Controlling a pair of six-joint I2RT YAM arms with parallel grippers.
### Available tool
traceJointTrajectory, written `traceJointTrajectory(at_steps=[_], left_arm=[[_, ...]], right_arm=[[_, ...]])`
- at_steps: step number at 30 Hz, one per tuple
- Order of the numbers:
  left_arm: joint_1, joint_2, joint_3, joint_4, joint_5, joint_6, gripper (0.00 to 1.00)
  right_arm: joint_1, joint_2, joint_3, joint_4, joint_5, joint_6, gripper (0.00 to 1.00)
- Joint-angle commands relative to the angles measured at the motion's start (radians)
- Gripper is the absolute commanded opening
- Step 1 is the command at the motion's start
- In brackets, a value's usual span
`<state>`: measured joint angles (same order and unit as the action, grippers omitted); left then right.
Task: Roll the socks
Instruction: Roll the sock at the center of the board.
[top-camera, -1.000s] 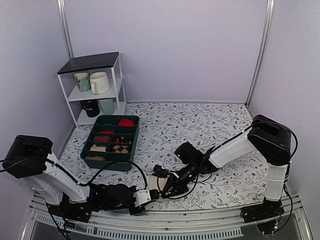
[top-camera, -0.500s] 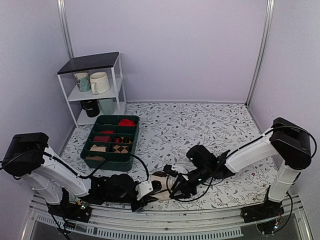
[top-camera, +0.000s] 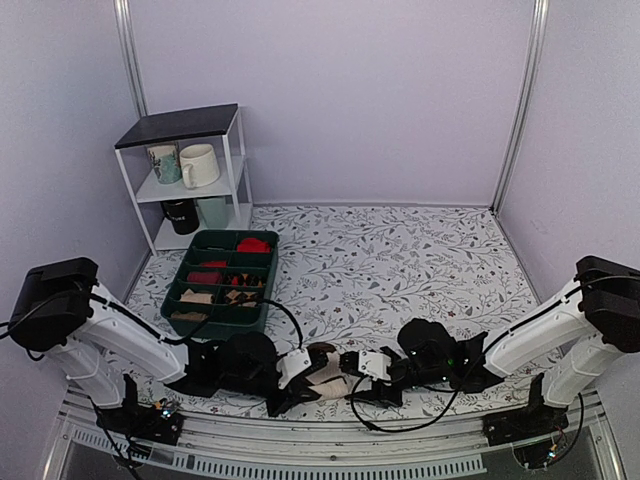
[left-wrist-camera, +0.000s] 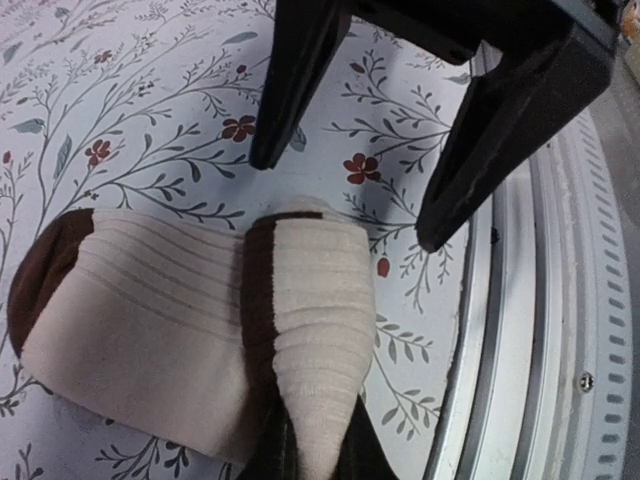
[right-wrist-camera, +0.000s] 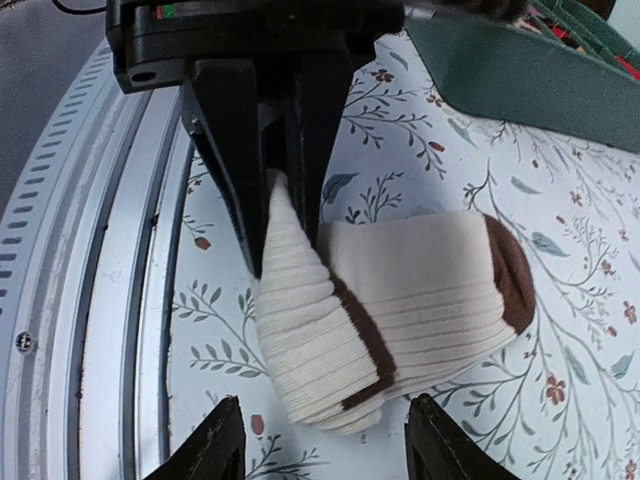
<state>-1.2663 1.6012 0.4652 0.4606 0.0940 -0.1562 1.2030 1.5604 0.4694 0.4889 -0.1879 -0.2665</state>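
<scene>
1. Note socks (left-wrist-camera: 180, 320) lying part-folded on tabletop (left-wrist-camera: 150, 100), at its near edge, between both tools.
2. Hold the raised cream fold firmly with left tool (right-wrist-camera: 285, 235), now pinching it.
3. Move right tool (left-wrist-camera: 345, 200), spread open, to the free end of the raised fold.
4. Roll toward the brown end, tight and even; avoid dragging.

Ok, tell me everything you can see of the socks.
The socks are ribbed cream knit with dark brown bands and a brown end, folded into a half-rolled bundle lying on the floral table by its near edge. The left gripper pinches one raised cream fold; the right gripper hangs open close by.
</scene>
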Motion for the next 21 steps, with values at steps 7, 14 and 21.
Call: traceJointTrajectory(at_steps=[7,14,21], left_arm=[[0.016,0.052,-0.03,-0.158,0.052,-0.045,0.0],[0.018,0.053,-0.036,-0.149,0.053,-0.047,0.0],[0.022,0.063,-0.034,-0.145,0.069,-0.042,0.0]], right_arm=[[0.014,0.112,0.092,0.02,-0.026,-0.163,0.55],[0.017,0.137,0.109,-0.035,-0.069,-0.149,0.55],[0.017,0.198,0.161,-0.077,-0.063,-0.129,0.48]])
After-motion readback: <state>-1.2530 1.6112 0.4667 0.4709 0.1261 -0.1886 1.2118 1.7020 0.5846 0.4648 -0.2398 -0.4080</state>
